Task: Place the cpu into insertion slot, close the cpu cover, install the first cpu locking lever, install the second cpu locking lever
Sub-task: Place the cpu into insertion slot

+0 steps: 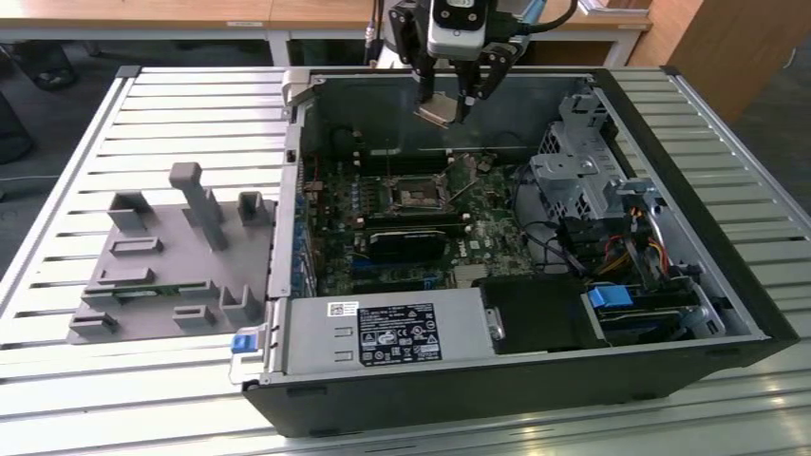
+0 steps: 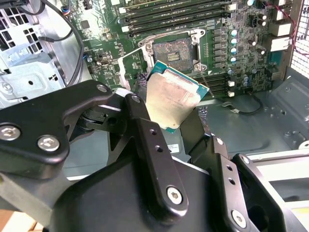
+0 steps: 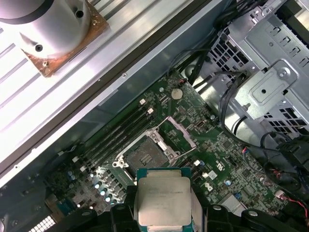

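The gripper (image 1: 446, 106) is clamped on the cpu (image 1: 432, 116), its two black fingers (image 2: 145, 140) pressing opposite edges of the chip so that it hangs tilted in the air, pale metal top showing in both wrist views. It hovers over the far end of the open computer case (image 1: 507, 399), above the motherboard (image 1: 488, 233) and touching nothing. The insertion slot (image 1: 412, 195) lies a little nearer, well below the chip, dark centre bare and uncovered. The cpu cover (image 3: 179, 131) stands swung open just beside the slot, its window showing green board through it. Long black memory slots (image 2: 174, 12) run beside the socket. On the slatted table (image 1: 152, 114), at the exterior view's left, a grey fixture (image 1: 165, 256) sits apart from the case
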`<state>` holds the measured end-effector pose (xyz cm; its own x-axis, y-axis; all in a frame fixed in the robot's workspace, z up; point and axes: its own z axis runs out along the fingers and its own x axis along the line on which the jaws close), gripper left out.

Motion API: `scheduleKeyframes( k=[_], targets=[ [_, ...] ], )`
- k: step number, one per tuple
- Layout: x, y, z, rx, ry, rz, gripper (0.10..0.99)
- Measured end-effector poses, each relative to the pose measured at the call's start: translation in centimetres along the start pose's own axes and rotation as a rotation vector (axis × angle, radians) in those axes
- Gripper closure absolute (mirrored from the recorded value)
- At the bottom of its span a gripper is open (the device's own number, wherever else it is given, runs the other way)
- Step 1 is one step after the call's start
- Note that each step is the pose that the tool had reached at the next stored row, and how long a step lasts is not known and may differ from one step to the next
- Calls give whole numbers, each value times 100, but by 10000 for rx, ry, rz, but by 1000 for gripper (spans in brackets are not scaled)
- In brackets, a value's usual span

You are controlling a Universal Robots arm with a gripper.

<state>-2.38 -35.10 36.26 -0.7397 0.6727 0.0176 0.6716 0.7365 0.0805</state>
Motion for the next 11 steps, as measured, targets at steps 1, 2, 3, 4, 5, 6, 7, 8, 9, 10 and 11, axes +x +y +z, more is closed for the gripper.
scheduleKeyframes(
  k=[1, 2, 3, 4, 5, 6, 7, 8, 9, 10, 11],
  targets=[
    [0, 0, 0, 0, -1, 19, 561],
    [0, 0, 0, 0, -3, 39, 561],
    [0, 0, 0, 0, -5, 58, 561],
    [0, 0, 0, -1, -6, 77, 561],
    [0, 0, 0, -1, -8, 98, 561],
    [0, 0, 0, -1, -10, 117, 561],
    [0, 0, 0, -2, -11, 135, 561],
    [0, 0, 0, -2, -12, 152, 561],
    [0, 0, 0, -3, -14, 169, 561],
    [0, 0, 0, -3, -18, 223, 561],
    [0, 0, 0, -4, -19, 239, 561]
  ],
)
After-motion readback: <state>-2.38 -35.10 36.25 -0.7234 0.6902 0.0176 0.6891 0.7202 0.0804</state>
